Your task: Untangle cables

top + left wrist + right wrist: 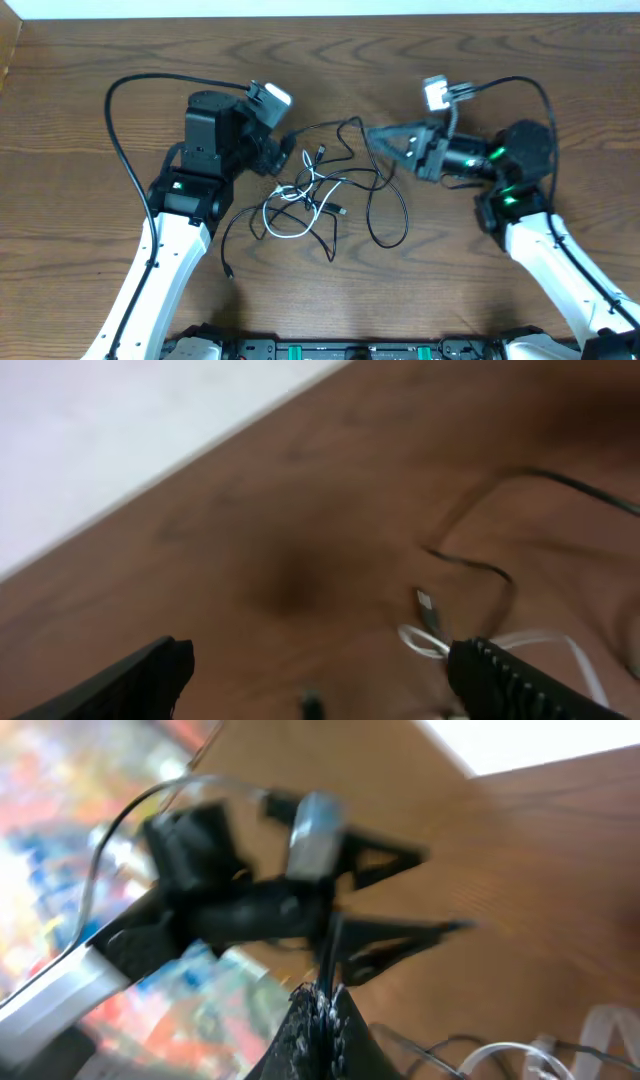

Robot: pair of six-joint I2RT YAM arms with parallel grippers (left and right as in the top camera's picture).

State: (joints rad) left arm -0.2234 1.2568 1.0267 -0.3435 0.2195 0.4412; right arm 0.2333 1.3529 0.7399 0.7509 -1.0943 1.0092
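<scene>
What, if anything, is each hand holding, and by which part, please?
The right hand pinches a black cable somewhere along its cord; the left hand holds nothing.

Tangled cables (310,192) on wooden table (450,290)

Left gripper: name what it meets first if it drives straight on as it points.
Probably bare table, straight ahead of the left gripper; the silver plug and white cable lie right of that line in this view. Depth is unclear.

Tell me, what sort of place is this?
Probably a robotics lab bench: a left arm and right arm stand at a wooden table, with thin cables tangled between them, apparently for practice.
</scene>
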